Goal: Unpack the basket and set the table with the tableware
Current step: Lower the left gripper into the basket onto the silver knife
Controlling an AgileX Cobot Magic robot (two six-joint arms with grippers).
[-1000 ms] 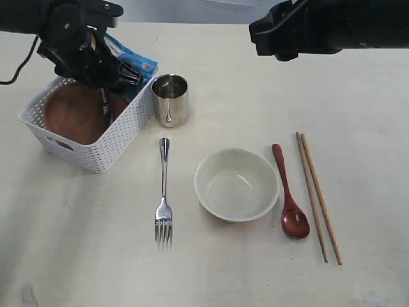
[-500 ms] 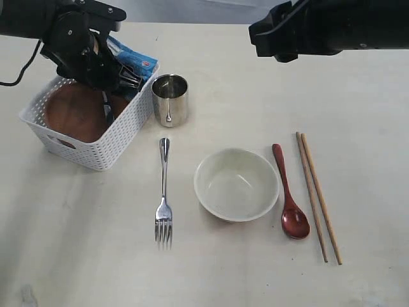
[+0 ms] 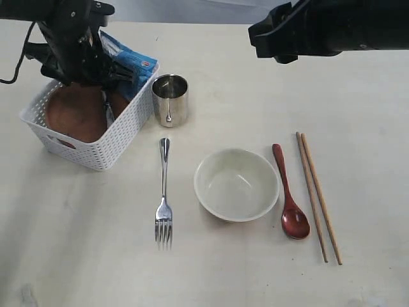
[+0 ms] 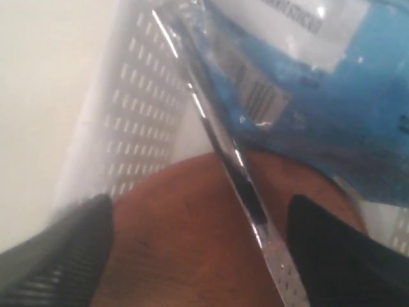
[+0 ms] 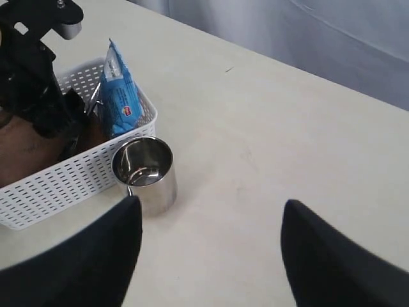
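Observation:
The white basket [image 3: 96, 153] stands at the far left and holds the reddish-brown plate [image 3: 71, 115], a steel knife [image 4: 246, 188] and a blue snack packet [image 3: 131, 62]. My left gripper [image 4: 198, 256] is down inside the basket, open. The knife passes between its fingers [image 4: 64, 256], closer to one of them, above the plate [image 4: 172, 243]. On the table [image 3: 77, 243] lie the steel cup [image 3: 170, 99], fork [image 3: 164, 198], cream bowl [image 3: 236, 184], dark red spoon [image 3: 291, 195] and chopsticks [image 3: 317, 195]. My right gripper [image 5: 208, 256] hangs open and empty at the far right.
The cup [image 5: 144, 173] stands right against the basket's wall [image 5: 70, 179]. The blue packet [image 5: 120, 89] leans on the basket's far corner. The right arm [image 3: 319, 25] hovers over the table's far edge, above the bare tabletop behind the bowl.
My left arm has shifted slightly back and to the left over the basket. The right arm and the tableware on the table have stayed put.

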